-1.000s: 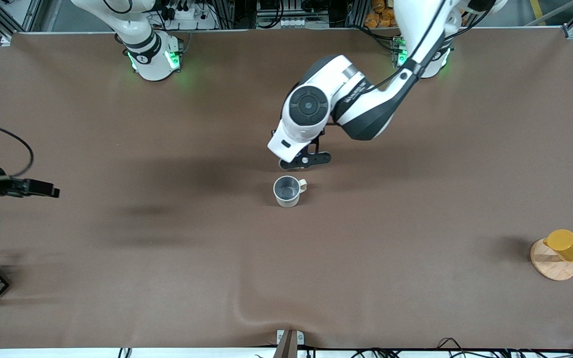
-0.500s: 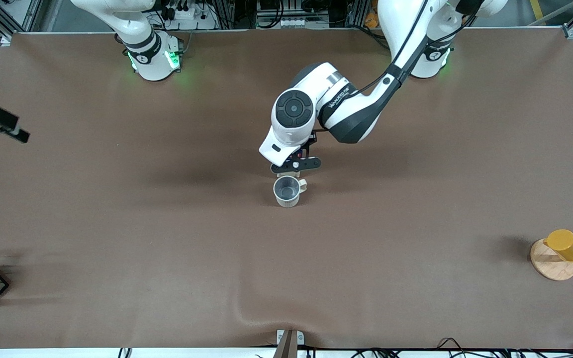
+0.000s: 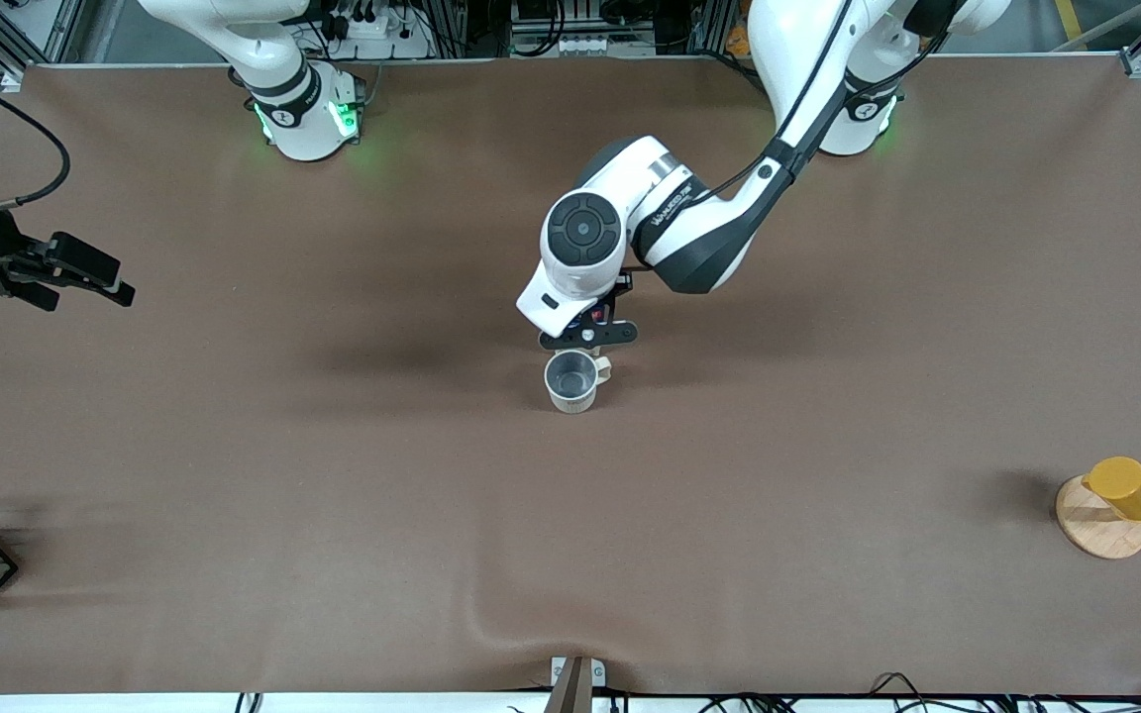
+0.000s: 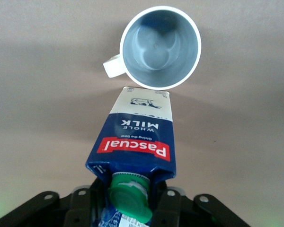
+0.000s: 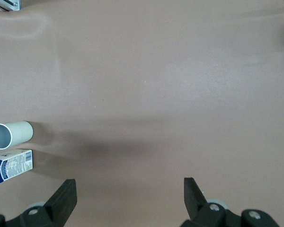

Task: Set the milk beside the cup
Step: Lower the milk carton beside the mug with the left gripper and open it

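Step in hand: the placing itself, as I read it; the carton is at its spot and only the release seems left.
Left gripper (image 3: 587, 340): over the middle of the tabletop (image 3: 333, 495), just above the cup, clamped on the gabled top of the milk (image 4: 137, 144) near its green cap (image 4: 128, 197).
Milk: upright or nearly so, its white base right beside the rim of the cup (image 4: 159, 46); whether the two touch, and whether the base rests on the tabletop, I cannot tell. In the front view the arm hides the carton almost wholly.
Cup: upright at mid-table, grey inside showing, handle (image 4: 113, 66) sticking out sideways, clear of the carton.
Right gripper (image 5: 128, 201): off at the right arm's end of the table, fingers wide apart, holding nothing; this arm waits.
Next move: likely settle the base flat, part the fingers, and lift straight up so the carton is not dragged or tipped into the cup.
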You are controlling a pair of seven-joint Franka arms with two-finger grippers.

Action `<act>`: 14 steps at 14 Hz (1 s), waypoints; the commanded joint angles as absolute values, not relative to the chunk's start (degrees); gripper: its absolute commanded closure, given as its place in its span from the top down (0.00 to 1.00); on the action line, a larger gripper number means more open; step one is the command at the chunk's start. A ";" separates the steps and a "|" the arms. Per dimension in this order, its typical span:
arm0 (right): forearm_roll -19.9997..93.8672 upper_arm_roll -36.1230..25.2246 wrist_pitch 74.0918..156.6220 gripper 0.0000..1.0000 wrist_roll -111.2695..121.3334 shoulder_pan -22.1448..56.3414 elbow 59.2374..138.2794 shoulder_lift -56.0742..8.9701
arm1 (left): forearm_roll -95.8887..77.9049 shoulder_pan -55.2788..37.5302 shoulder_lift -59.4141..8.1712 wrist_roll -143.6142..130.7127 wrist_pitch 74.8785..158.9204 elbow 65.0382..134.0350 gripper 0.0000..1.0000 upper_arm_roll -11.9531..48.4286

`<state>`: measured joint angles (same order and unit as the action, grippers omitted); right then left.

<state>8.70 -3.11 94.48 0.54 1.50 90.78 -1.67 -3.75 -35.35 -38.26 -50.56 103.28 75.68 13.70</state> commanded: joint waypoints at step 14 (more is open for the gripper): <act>-1.33 -3.07 95.89 1.00 -0.09 3.87 91.23 -0.09 | -1.67 -15.68 -12.93 -46.25 87.64 74.79 1.00 13.36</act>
